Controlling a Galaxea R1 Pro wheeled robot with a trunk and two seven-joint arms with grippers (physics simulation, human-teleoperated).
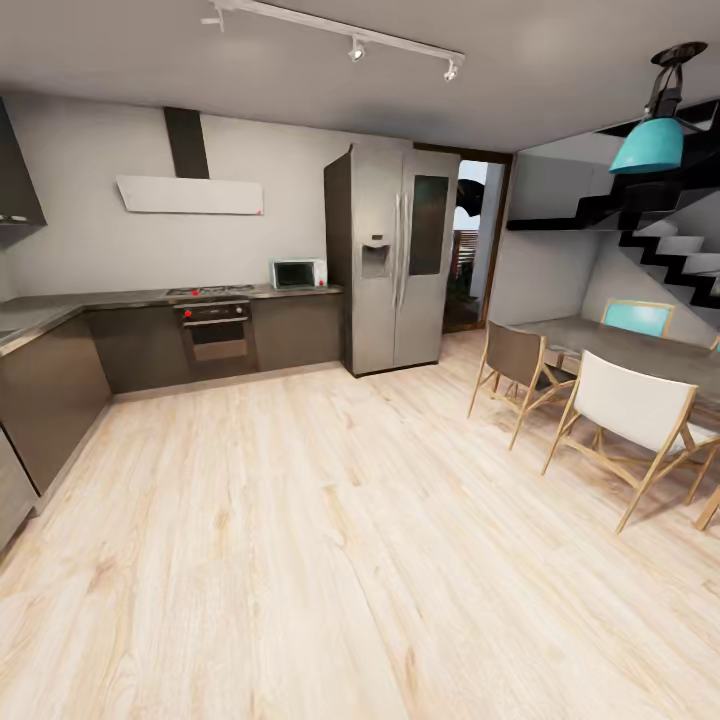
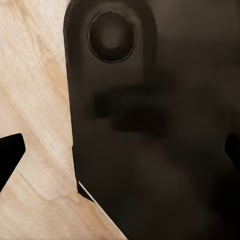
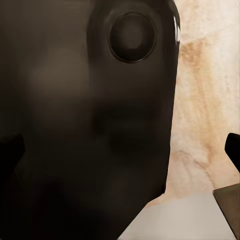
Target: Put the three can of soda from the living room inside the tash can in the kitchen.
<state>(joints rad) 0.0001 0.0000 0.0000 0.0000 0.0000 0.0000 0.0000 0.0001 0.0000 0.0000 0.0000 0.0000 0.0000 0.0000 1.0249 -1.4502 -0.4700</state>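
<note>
Looking across the kitchen (image 1: 200, 300) from the head cam: pale wood floor (image 1: 330, 540) up front, dark grey cabinets (image 1: 60, 390) running along the left wall and round the corner to the back wall. Built-in oven (image 1: 214, 335) sits under the hob at the back worktop, red knobs showing, door shut. White flat hood (image 1: 190, 194) on the wall above it. Small white microwave (image 1: 297, 272) at the right end of the worktop (image 1: 120, 298), door shut, just beside the steel double-door fridge (image 1: 392, 260), also shut. Right of the fridge a doorway (image 1: 478, 245). Far right: dining table (image 1: 640, 350) w/ wooden chairs (image 1: 630, 420) round it, one teal-backed at the far side, a teal pendant lamp (image 1: 648, 145) above, black staircase (image 1: 670, 240) behind. Ceiling track w/ spotlights (image 1: 350, 38). Left wrist cam: dark rounded robot body (image 2: 150, 130) close up, blurred, wood floor beside it; black fingertips (image 2: 10, 155) of the left gripper (image 2: 120, 155) at opposite frame edges, so the pincer is spread wide, nothing between. Right wrist cam: same dark body, floor, a grey patch at one corner I can't identify; right gripper (image 3: 120, 150) tips (image 3: 232, 150) likewise far apart, wide, holding nothing.
</note>
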